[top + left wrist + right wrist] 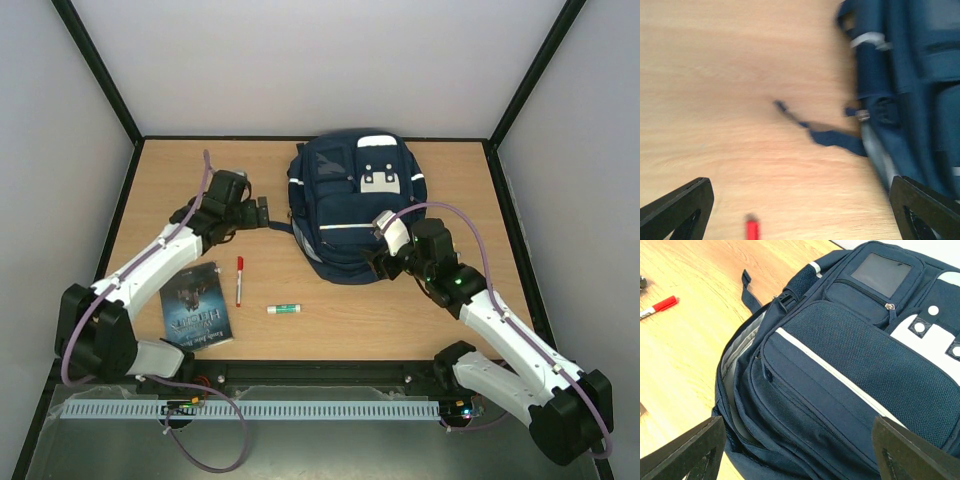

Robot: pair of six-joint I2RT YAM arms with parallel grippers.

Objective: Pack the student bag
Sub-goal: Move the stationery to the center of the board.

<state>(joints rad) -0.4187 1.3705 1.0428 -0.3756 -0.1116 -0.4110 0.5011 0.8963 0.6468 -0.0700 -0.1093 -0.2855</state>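
Partly unzipped student bag, grey lining showing

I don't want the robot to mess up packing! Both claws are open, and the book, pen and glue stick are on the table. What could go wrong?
The student bag shows only a narrow opening under the right claw, so the book might jam on its edge. The loose strap lies right by the open left claw and could snag and drag the bag. The pen and glue stick may roll if bumped.
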